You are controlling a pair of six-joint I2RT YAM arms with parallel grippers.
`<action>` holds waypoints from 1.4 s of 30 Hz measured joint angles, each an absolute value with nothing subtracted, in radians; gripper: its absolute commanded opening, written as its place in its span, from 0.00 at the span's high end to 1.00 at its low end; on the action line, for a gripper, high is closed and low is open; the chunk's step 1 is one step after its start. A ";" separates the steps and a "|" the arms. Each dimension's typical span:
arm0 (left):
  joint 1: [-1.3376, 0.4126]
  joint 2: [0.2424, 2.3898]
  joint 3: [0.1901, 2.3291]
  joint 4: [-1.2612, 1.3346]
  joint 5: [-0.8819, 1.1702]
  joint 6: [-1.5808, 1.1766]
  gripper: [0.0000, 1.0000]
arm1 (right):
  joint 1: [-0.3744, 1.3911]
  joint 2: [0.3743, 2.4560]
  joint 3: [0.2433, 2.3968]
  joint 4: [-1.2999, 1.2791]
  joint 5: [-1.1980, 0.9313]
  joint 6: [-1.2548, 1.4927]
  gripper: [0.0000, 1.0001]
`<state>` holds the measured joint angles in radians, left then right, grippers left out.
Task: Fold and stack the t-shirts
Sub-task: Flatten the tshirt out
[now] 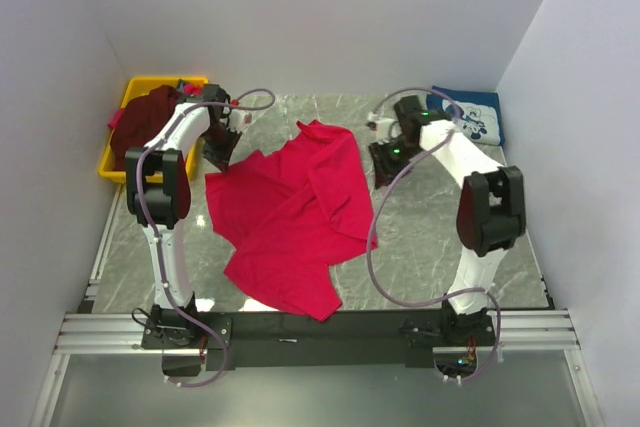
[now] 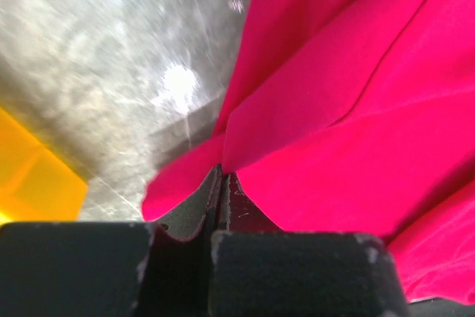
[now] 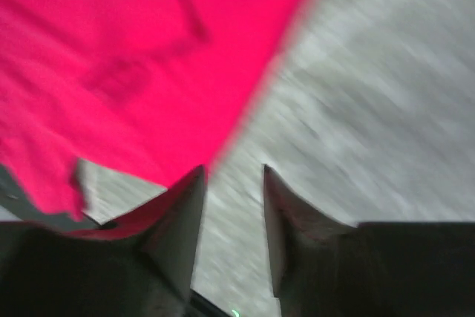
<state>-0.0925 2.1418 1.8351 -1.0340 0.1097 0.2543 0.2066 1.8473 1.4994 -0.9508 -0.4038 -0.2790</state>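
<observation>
The red t-shirt (image 1: 295, 212) lies rumpled in the middle of the grey table (image 1: 440, 237). The left gripper (image 2: 221, 176) is squeezed tight on the shirt's left edge, with red cloth pinched between its jaws. The right gripper (image 3: 234, 176) is just beside the shirt's right edge, fingers apart, holding nothing. The maroon t-shirt (image 1: 140, 117) sits in the yellow bin (image 1: 112, 169) at the far left, and the navy t-shirt (image 1: 480, 117) lies in the far right corner.

walls (image 1: 320, 17): plain white, back and both sides | bench (image 1: 420, 247): glossy grey marbled top | light: bright glare spot (image 2: 178, 79) on bench | near edge: aluminium rail (image 1: 100, 332)
</observation>
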 measured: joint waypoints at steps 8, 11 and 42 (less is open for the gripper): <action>-0.093 2.141 1.787 -1.034 0.107 0.261 1.00 | 0.426 2.025 1.568 -0.874 -0.464 -0.101 0.31; -0.093 2.140 1.787 -1.034 0.108 0.261 1.00 | 0.442 2.082 1.581 -0.867 -0.449 -0.059 0.19; -0.144 1.877 1.668 -0.983 0.221 0.326 1.00 | 0.020 1.738 1.280 -0.915 -0.280 -0.276 1.00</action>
<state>-0.1440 1.8771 1.6684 -0.9833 0.2211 0.3260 0.0196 1.7382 1.2800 -0.9150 -0.2802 -0.2756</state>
